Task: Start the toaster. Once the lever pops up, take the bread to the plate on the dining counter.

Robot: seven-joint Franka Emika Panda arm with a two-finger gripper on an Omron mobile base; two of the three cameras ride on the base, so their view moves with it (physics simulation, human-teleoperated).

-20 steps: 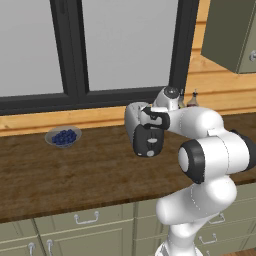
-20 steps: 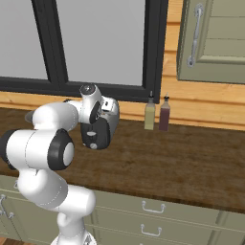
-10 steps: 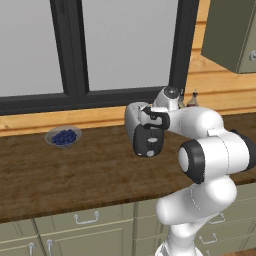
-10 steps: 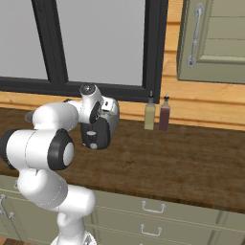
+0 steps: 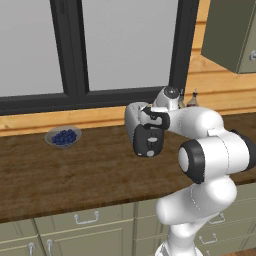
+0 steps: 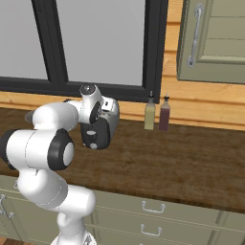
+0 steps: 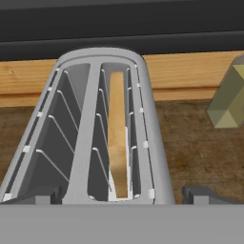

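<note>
The silver-grey toaster (image 5: pixel 134 124) stands on the wooden counter under the window, its black end panel (image 5: pixel 148 142) turned toward the base. I cannot pick out the lever on that panel. In the hand view I look down into the toaster (image 7: pixel 152 143). The bread (image 7: pixel 117 143) stands on edge in the right slot, golden-tan, and the left slot holds nothing. My gripper (image 7: pixel 121 198) hovers over the near end of the toaster, open, with the left fingertip over the left slot, the right one past the right edge of the body, and nothing held. The plate and the dining counter are out of view.
A grey glass bowl of blueberries (image 5: pixel 63 136) sits on the counter to the left. Two bottles (image 6: pixel 150 115) (image 6: pixel 164 114) stand against the wooden wall right of the toaster. A wall cabinet (image 6: pixel 213 40) hangs at the upper right. Drawers run below the counter edge.
</note>
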